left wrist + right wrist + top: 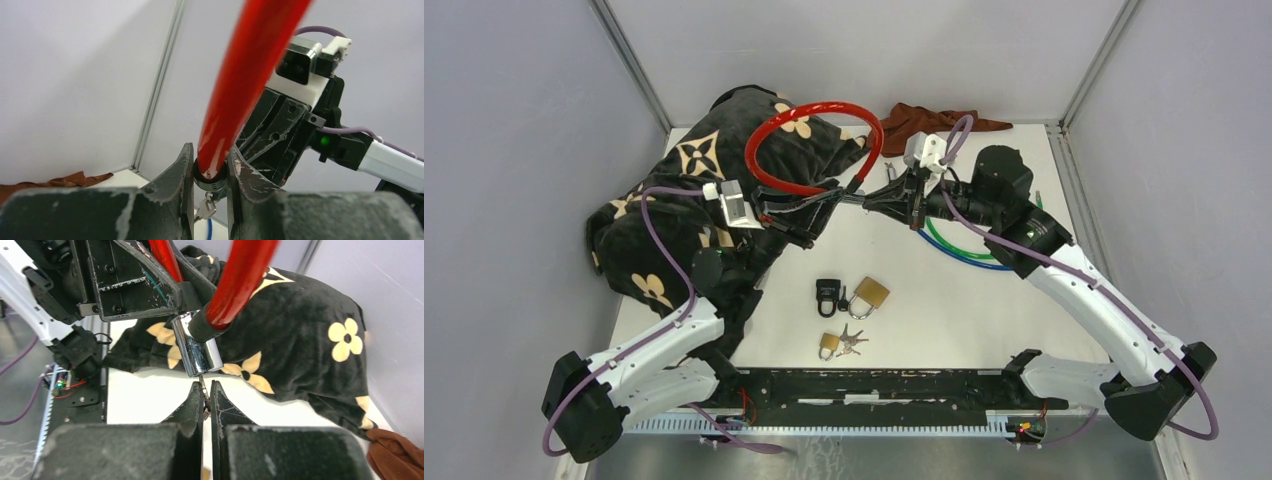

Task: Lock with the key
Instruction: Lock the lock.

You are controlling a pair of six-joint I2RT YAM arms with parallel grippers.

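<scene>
A red cable lock [814,145] loops above the blanket at the table's back. My left gripper [839,195] is shut on its black collar and chrome lock cylinder [199,351], holding it off the table; in the left wrist view the red cable [250,75] runs up between my fingers [182,172]. My right gripper [876,203] is shut on the key [205,391], whose blade sits in the cylinder's end. A second key [204,210] hangs below the collar.
A black blanket with tan flowers [674,215] covers the left. Two padlocks [871,293] and a small brass one with keys [839,343] lie mid-table. Green and blue cables [964,250] lie under the right arm. A brown cloth [924,118] is at the back.
</scene>
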